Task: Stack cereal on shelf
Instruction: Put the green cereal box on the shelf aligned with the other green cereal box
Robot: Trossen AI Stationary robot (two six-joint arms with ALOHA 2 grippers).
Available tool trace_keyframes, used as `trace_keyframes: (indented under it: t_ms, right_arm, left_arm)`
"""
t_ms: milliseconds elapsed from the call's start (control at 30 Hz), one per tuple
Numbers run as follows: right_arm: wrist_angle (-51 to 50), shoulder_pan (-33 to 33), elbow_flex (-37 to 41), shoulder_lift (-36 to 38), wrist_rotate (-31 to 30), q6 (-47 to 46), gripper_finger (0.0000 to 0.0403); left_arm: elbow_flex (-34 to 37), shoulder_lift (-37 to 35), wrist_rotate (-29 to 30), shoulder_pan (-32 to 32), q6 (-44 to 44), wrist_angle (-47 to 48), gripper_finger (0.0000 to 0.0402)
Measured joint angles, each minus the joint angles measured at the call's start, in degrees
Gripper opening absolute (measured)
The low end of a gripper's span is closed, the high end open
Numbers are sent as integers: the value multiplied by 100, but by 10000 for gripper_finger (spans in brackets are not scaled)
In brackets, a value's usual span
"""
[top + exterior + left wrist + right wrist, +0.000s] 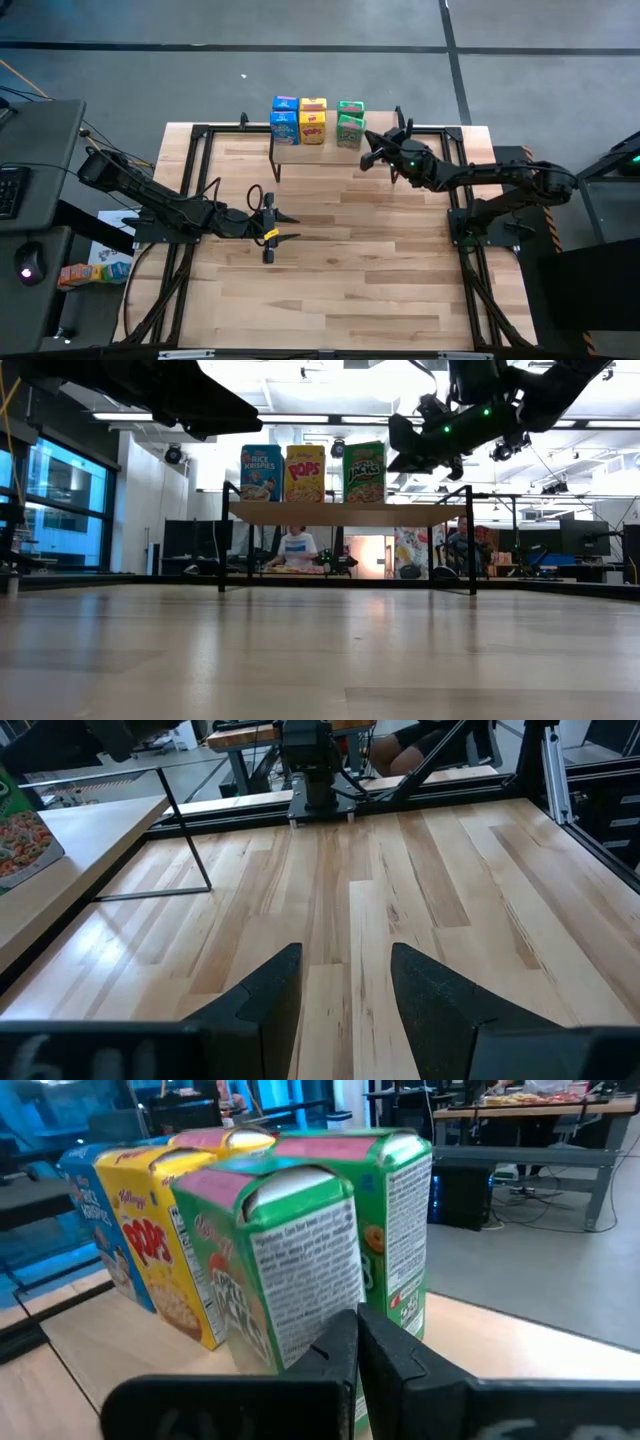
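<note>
Nearest me, the left gripper (283, 227) hangs over the middle of the table (380, 280), fingers partly spread and holding nothing. Farther back the right gripper (368, 157) is pinched shut and empty, just beside the green cereal boxes (350, 123), which lie toward the shelf's right end. On the shelf (340, 514) stand blue (285, 119), yellow (313, 120) and green pairs, upright in a row; the right arm is plainly nearer.
</note>
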State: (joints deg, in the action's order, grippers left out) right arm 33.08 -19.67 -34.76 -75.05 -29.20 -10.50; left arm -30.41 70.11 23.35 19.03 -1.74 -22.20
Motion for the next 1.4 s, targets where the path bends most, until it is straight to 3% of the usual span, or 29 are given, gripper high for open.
trace_keyframes:
  t_ms: [300, 600, 933, 1400]
  right_arm:
    - [-333, -61, 0, 132, -50, 148, 0]
    - [-1314, -50, 0, 166, 596, -88, 0]
    - [-924, -169, -4, 166, 1035, -114, 0]
    - [-484, -413, -4, 164, 1192, -150, 0]
  left_arm:
    - [0, 0, 0, 0, -35, 11, 145]
    - [0, 0, 11, 0, -44, 11, 145]
    - [0, 0, 38, 0, -46, -4, 145]
    - [0, 0, 44, -26, -48, -11, 145]
